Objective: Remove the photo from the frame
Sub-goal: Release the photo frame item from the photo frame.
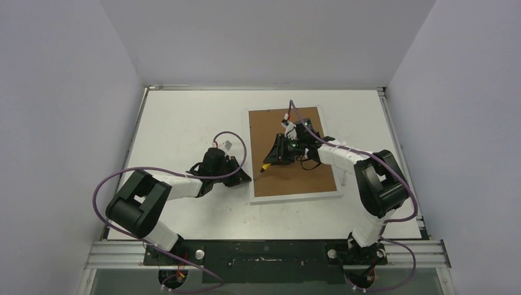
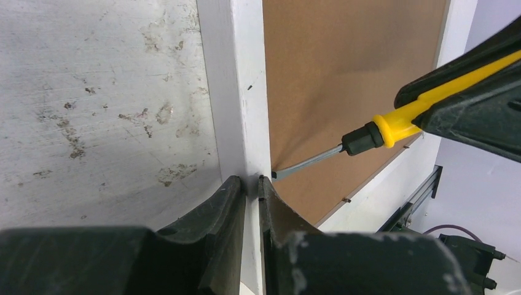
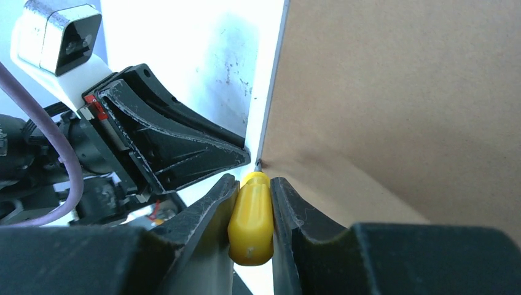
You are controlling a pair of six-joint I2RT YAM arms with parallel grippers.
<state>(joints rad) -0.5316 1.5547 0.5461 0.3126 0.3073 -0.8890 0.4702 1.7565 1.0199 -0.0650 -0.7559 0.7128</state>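
Observation:
The frame lies face down on the table, its brown backing board facing up inside the white border. The photo is hidden under that board. My left gripper is shut on the frame's left border, fingers pinching the white strip. My right gripper hovers over the board, shut on a yellow-handled screwdriver. Its grey blade slants down, with the tip at the seam between board and border, just ahead of my left fingers.
Small metal tabs stick out along the board's near edge. The scuffed white table stretches left of the frame. Grey walls close in three sides, and a metal rail runs along the near edge by the arm bases.

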